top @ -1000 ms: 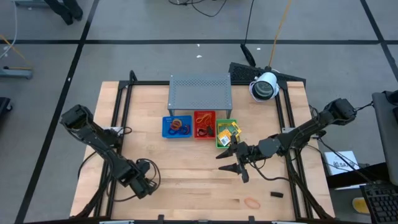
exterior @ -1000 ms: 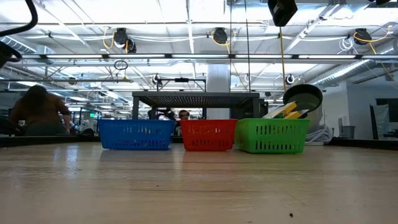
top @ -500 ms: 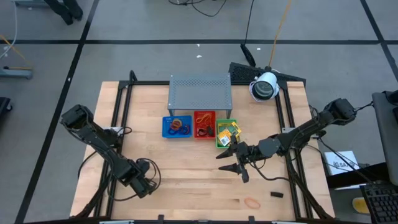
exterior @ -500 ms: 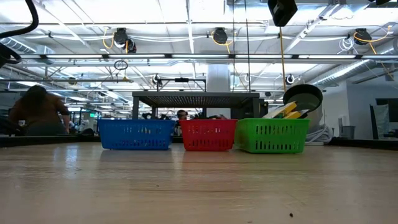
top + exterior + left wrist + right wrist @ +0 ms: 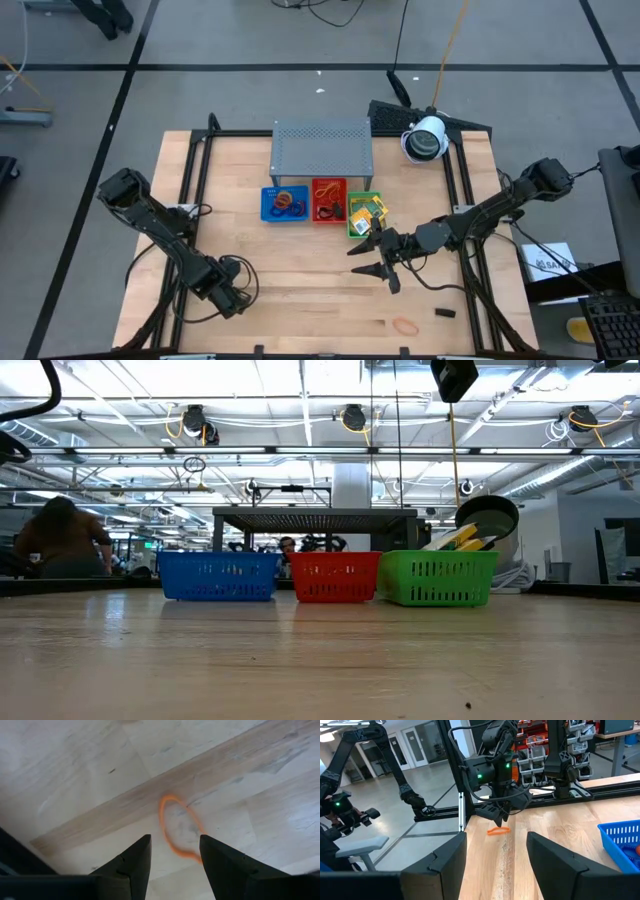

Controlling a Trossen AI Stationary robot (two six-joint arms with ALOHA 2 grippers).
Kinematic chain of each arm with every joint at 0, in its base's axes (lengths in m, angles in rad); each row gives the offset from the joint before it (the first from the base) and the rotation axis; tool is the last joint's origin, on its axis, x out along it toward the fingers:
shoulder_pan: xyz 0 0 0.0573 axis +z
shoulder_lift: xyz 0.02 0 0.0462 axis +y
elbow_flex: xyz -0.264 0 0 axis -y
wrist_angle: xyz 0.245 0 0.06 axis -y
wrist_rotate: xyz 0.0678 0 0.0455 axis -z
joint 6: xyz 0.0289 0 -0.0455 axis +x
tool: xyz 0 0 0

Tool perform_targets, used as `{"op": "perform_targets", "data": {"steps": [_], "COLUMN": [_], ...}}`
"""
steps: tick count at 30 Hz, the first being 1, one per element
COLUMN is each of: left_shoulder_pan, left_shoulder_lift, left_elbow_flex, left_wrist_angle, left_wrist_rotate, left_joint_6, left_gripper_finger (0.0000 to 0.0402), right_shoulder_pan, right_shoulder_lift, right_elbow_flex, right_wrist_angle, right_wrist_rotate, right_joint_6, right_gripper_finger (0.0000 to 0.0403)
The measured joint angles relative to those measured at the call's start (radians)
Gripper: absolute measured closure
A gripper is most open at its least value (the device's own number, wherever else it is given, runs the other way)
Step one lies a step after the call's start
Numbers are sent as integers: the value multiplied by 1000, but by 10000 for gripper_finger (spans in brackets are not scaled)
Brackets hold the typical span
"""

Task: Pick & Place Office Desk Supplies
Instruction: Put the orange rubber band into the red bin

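Note:
An orange rubber band [image 5: 180, 827] lies flat on the wooden table near its front left. My left gripper [image 5: 175, 840] points down just over it, open, one finger on each side of the band's near end; it touches nothing that I can see. The right wrist view shows that gripper [image 5: 499, 812] above the band [image 5: 498, 830]. My right gripper [image 5: 362, 260] hovers level and open in front of the green tray [image 5: 365, 228]. A second rubber band [image 5: 405, 325] and a black piece [image 5: 444, 312] lie near the front right.
Blue [image 5: 285, 204], red [image 5: 328, 201] and green trays stand in a row mid-table, holding rings, bands and yellow-green packets [image 5: 367, 209]. The grey perforated shelf [image 5: 322, 146] stands behind them, a white camera [image 5: 426, 138] at the far right. A person [image 5: 60, 540] shows beyond the table.

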Motion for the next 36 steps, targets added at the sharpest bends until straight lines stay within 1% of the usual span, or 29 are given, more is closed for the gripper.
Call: {"op": "perform_targets", "data": {"steps": [3,8,10,11,14,17,22,30,32,33,34,36], "left_shoulder_pan": [0,0,0,0,1,1,0,3,3,3,3,3], "left_shoulder_lift": [0,0,0,0,0,8,51,74,74,75,75,75], "left_elbow_flex": [0,0,0,0,0,-2,-49,-59,-60,-60,-60,-62], "left_wrist_angle": [1,23,22,23,30,19,136,177,183,182,181,181], "left_wrist_rotate": [-36,-45,-88,-94,-47,-61,31,41,41,44,51,64], "left_joint_6": [6,14,18,18,18,9,23,25,25,25,26,59], "left_gripper_finger": [227,227,227,227,227,227,227,227,236,247,261,303], "right_shoulder_pan": [0,0,0,0,0,0,0,0,0,0,0,0], "right_shoulder_lift": [0,0,0,0,0,0,0,0,0,0,0,0], "right_elbow_flex": [0,0,0,0,0,0,0,0,0,0,0,0], "right_wrist_angle": [0,0,0,0,0,0,-1,-1,1,1,1,1], "right_wrist_rotate": [0,0,0,0,0,0,0,0,0,0,0,0], "right_joint_6": [0,0,0,0,0,0,0,0,0,0,0,0], "right_gripper_finger": [206,206,206,206,206,206,206,206,206,206,206,206]}}
